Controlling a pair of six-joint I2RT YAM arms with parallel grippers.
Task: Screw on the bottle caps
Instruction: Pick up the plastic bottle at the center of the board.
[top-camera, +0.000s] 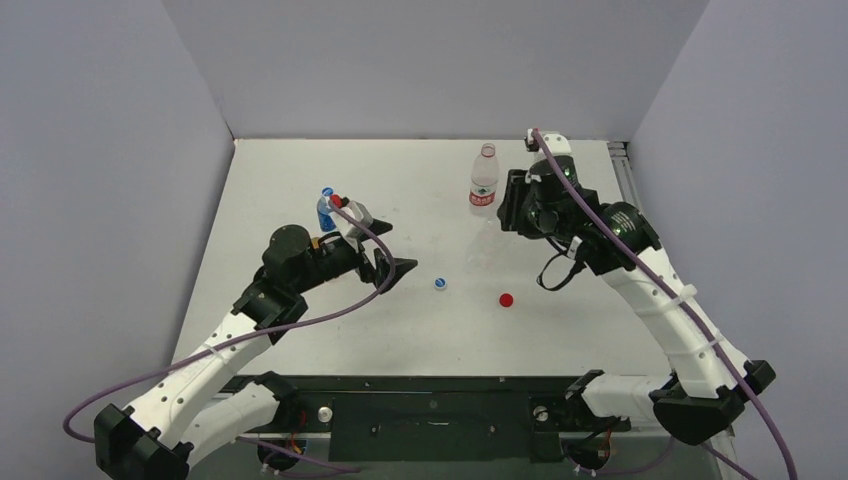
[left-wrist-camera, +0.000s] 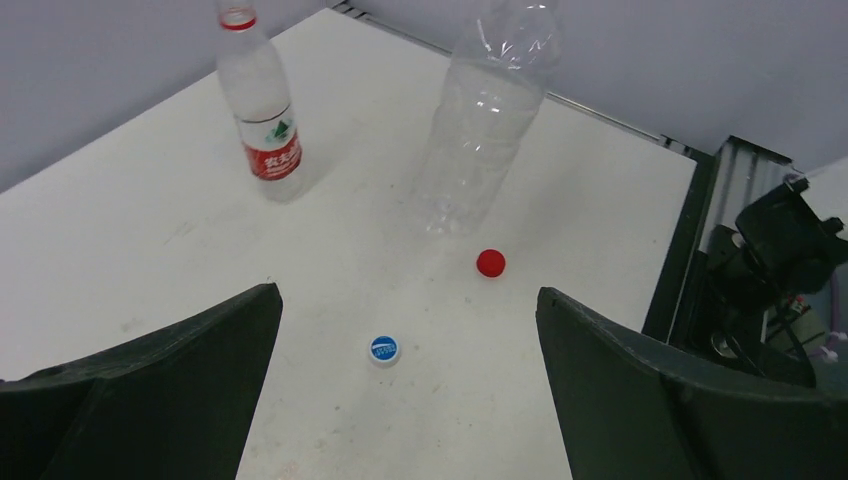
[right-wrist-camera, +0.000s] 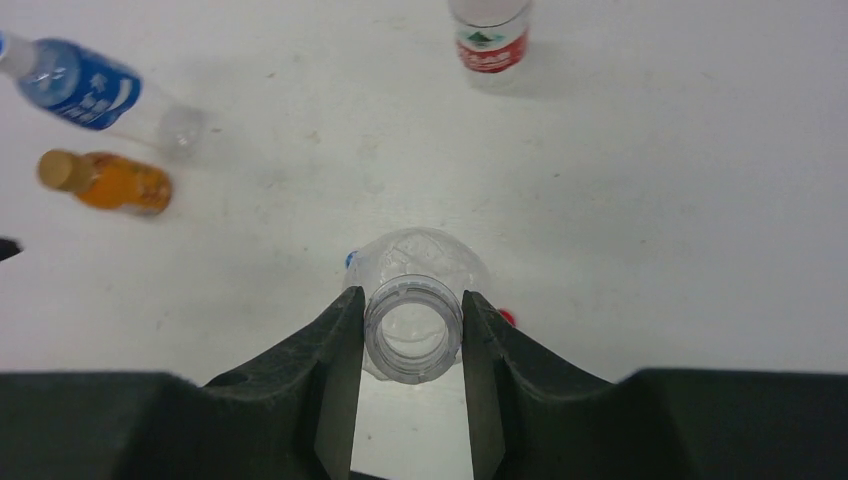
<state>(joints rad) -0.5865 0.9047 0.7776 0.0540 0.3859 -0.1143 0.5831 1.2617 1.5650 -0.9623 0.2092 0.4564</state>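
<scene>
Your right hand (right-wrist-camera: 412, 305) is clenched on the open neck of the clear bottle (left-wrist-camera: 485, 120), one finger on each side of the threads, and the bottle's base is up off the bench (top-camera: 420, 330). Your left hand (left-wrist-camera: 408, 292) is released, its fingers spread wide; it hangs above the bench and touches nothing. Two loose caps lie on the bench between your arms. The blue-and-white cap (left-wrist-camera: 384, 349) is just ahead of the left hand, and the red cap (left-wrist-camera: 490, 262) is beyond it. A red-labelled bottle (top-camera: 484, 180) stands upright farther back. Over on the left, a blue-labelled bottle (right-wrist-camera: 80, 85) and an orange bottle (right-wrist-camera: 120, 186) stand side by side, the orange one wearing an orange-gold cap (right-wrist-camera: 58, 168).
</scene>
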